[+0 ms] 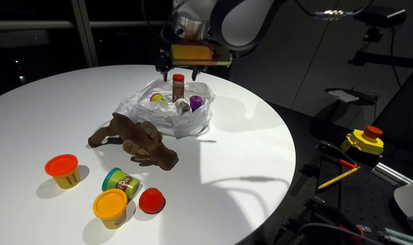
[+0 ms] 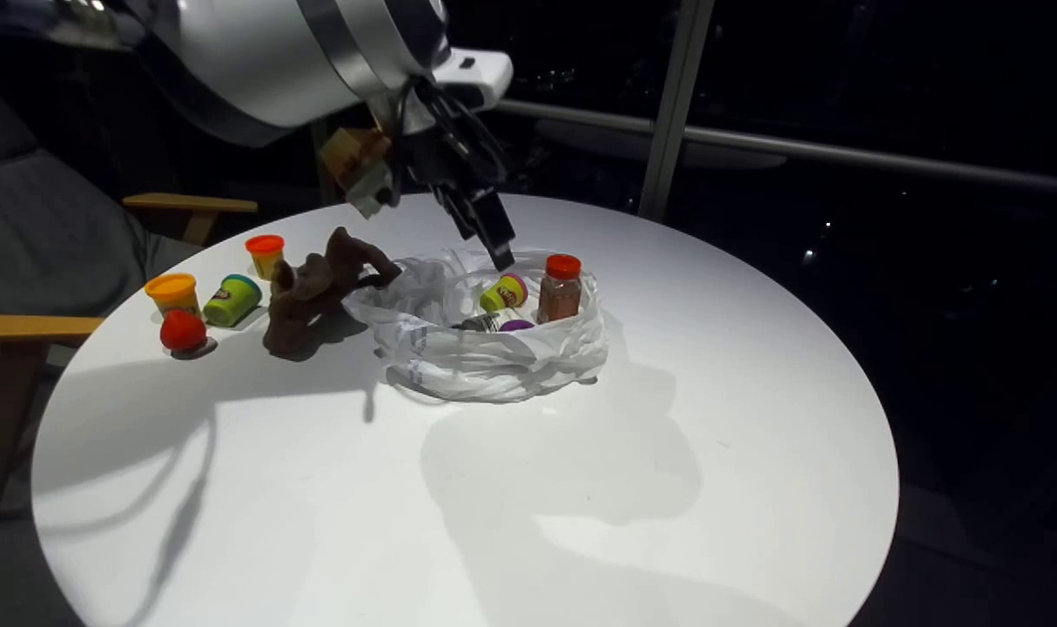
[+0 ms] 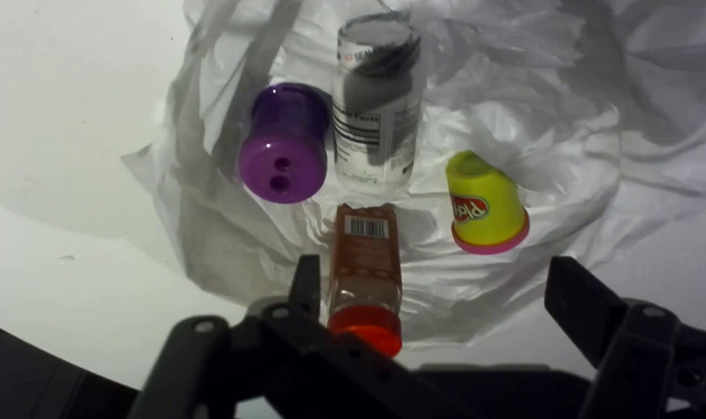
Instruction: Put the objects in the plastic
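Arm [image 1: 242, 23] enters at top of frame in an exterior view, gripper [image 1: 180, 76] pointing down above the plastic bag [image 1: 182, 127], upper centre. Jaws spread wide, holding nothing; wrist view: fingers [image 3: 583, 308] at lower centre and lower right. Inside bag: red-lidded jar [image 1: 178, 90] upright, silver-white can [image 1: 183, 107], purple container [image 1: 195, 102], yellow tub [image 1: 158, 98]. Outside: plush animal [image 1: 133, 136] left of centre; red-lidded tub [image 1: 63, 170], green tub [image 1: 119, 183], orange-lidded tub [image 1: 110, 207], lower left.

Three downward views, bag [image 2: 485, 361] in common
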